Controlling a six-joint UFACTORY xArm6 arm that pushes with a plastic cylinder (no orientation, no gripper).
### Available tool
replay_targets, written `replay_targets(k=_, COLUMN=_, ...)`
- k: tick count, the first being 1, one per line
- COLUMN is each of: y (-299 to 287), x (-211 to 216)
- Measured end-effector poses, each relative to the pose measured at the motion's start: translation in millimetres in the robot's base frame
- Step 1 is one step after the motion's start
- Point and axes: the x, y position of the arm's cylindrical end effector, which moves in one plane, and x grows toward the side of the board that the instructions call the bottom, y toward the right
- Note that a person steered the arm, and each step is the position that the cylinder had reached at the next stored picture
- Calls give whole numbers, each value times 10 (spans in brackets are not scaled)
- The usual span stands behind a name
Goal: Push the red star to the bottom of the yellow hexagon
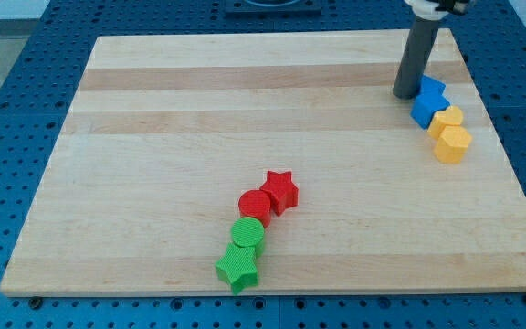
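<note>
The red star (pixel 281 190) lies on the wooden board (pixel 199 119) below its middle, touching a red round block (pixel 255 206) at its lower left. The yellow hexagon (pixel 454 143) sits near the board's right edge, with another yellow block (pixel 447 120) touching it just above. My tip (pixel 406 94) stands at the upper right, close to the left side of a blue triangular block (pixel 432 90). The tip is far from the red star, up and to the right of it.
A blue block (pixel 424 110) sits below the blue triangle, touching the upper yellow block. A green round block (pixel 247 233) and a green star (pixel 238 267) continue the line down from the red round block toward the board's bottom edge.
</note>
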Motion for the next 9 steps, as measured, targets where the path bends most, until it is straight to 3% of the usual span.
replay_targets(k=1, y=-79, x=-5)
replay_targets(k=3, y=-1370, x=132)
replay_targets(k=4, y=-2022, x=547)
replay_targets(k=6, y=-2170, x=1220)
replay_targets(k=8, y=-2773, x=1575)
replay_targets(k=9, y=-2768, x=1821)
